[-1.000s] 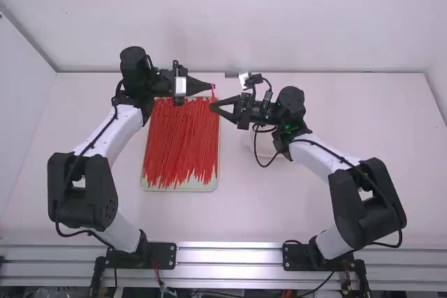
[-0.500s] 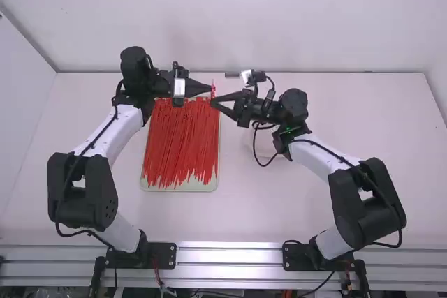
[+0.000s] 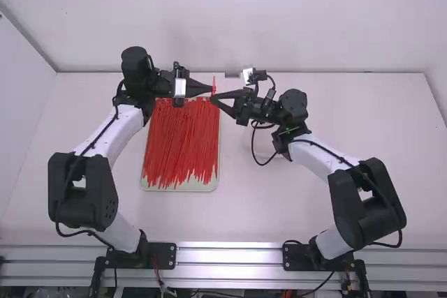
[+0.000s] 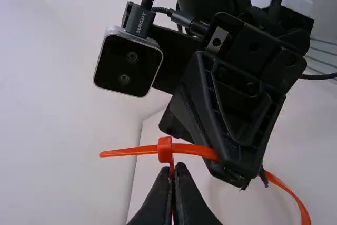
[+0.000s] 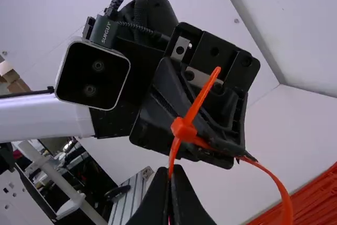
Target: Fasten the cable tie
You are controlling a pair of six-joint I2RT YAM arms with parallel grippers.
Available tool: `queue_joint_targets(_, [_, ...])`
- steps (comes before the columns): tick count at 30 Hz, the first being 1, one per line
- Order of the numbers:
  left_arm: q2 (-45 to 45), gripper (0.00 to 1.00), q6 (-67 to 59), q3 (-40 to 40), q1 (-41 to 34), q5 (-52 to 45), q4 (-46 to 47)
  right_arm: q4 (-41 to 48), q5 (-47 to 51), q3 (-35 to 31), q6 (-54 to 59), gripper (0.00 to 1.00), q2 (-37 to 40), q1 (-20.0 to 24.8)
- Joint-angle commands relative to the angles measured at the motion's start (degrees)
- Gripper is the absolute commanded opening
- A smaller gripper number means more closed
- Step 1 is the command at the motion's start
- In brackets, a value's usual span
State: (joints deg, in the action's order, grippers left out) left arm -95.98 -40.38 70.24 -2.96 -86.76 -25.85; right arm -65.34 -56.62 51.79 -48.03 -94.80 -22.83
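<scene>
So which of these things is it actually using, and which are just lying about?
In use: cable tie, left tool, right tool.
Lying about: pile of spare ties, tray under them.

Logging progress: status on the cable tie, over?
Left gripper shut on cable tie; right gripper shut on it too. Tie looks already threaded. Spare ties lie below, apart.

Both white arms reach forward from their bases and bend inward toward the middle. The left gripper [image 3: 211, 88] and right gripper [image 3: 216, 100] meet nearly tip to tip, each with fingers pinched together on one red cable tie [image 4: 165, 150].
</scene>
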Motion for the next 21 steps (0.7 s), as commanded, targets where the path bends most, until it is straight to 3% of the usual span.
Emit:
queue_joint_targets(1, [0.24,0.02,-0.57,1.46,-0.85,-2.38,0.09,-0.28,2.67,3.5,-0.13,0.0,-0.02,0.33])
queue_joint_targets(21, [0.24,0.02,-0.59,0.52,-1.55,-3.04,-0.15,-0.24,4.68,4.94,0.26,0.0,-0.02,1.81])
